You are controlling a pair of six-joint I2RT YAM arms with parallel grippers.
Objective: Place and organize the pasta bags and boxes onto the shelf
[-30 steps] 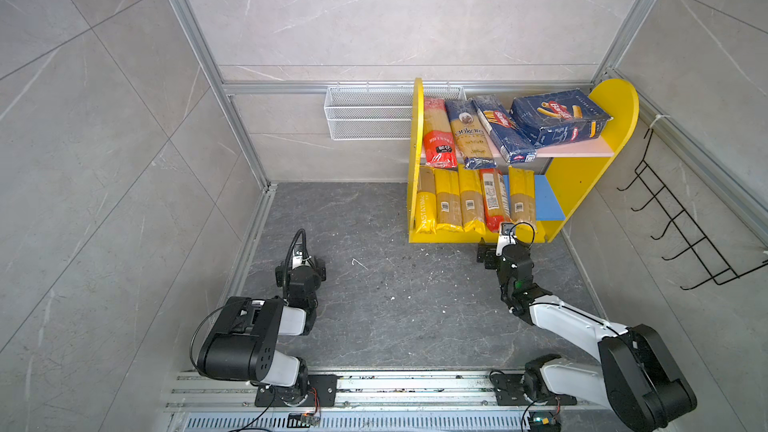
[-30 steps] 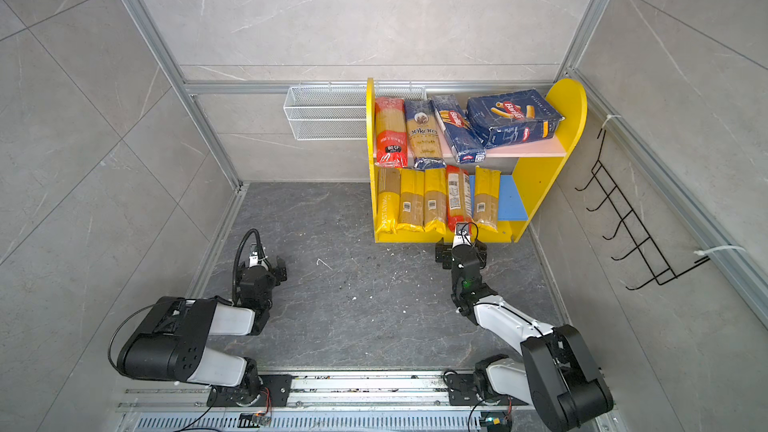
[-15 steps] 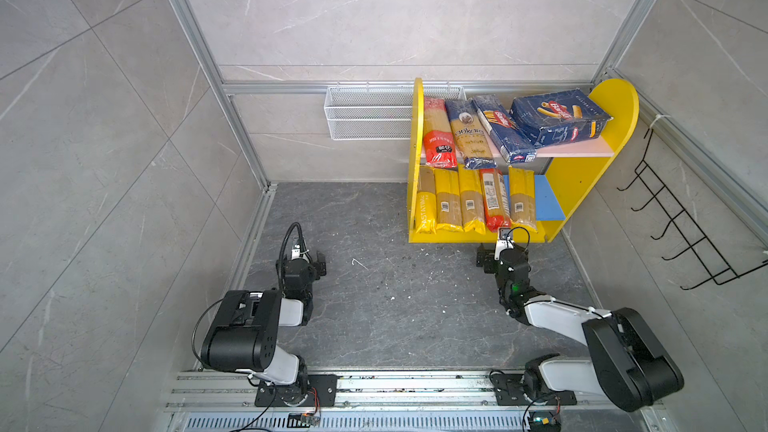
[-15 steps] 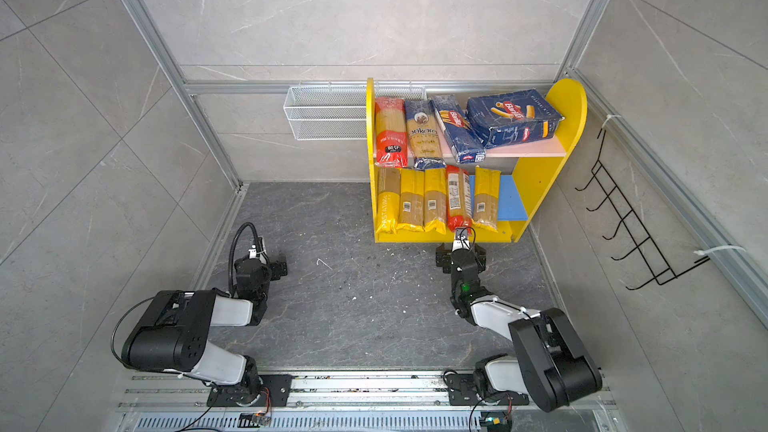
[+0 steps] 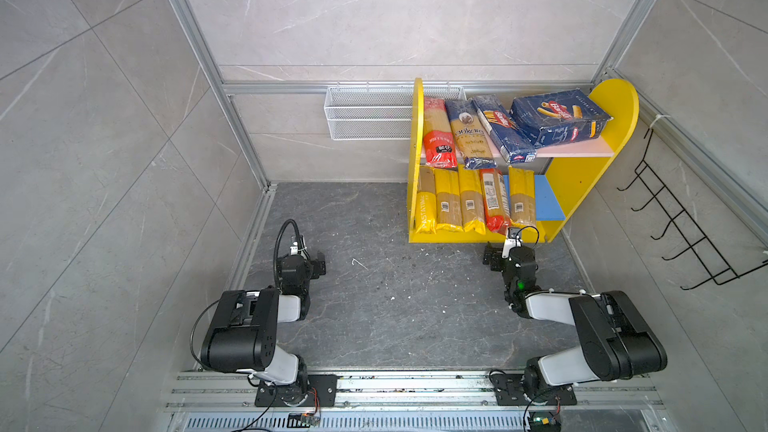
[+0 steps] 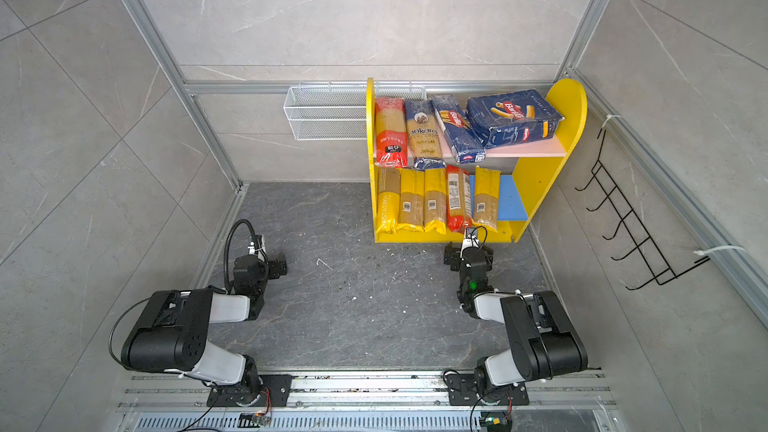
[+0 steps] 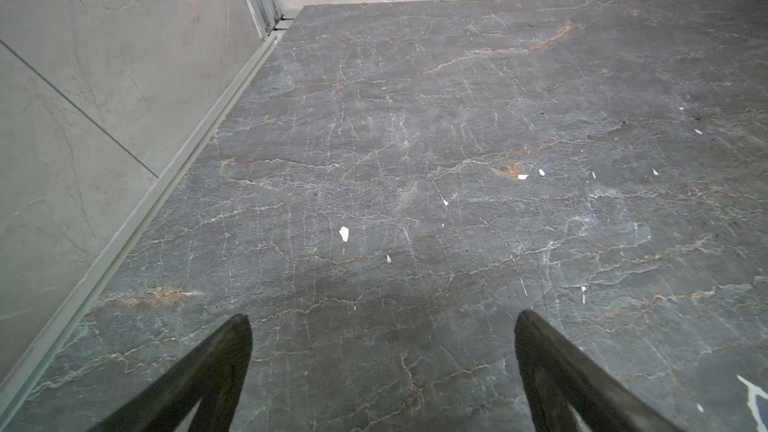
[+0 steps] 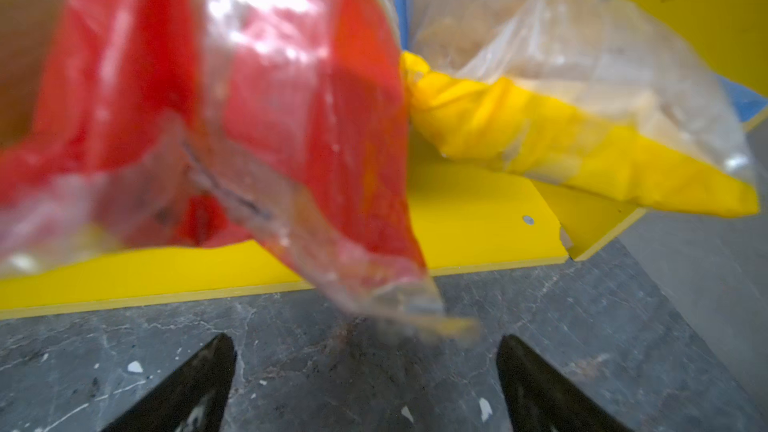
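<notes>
1. The shelf (image 5: 582, 184) holds every pack: on its pink upper board lie the upper red-ended bag (image 5: 437, 130), the ankara bag (image 5: 469, 135), the narrow Barilla box (image 5: 503, 128) and the wide Barilla box (image 5: 559, 118)
2. On the shelf's blue lower board, four yellow bags (image 5: 449, 205) and the lower red-ended bag (image 5: 494, 201) lie side by side
3. The right gripper (image 8: 365, 351) sits just before the shelf's front edge, jaws spread wide and empty; the lower red-ended bag's clear tail overhangs that edge towards it, seemingly not touching, though the wrist view is blurred
4. The left gripper (image 7: 382, 322) is well apart from the shelf, low over the floor (image 7: 415, 160), jaws wide apart, holding nothing
</notes>
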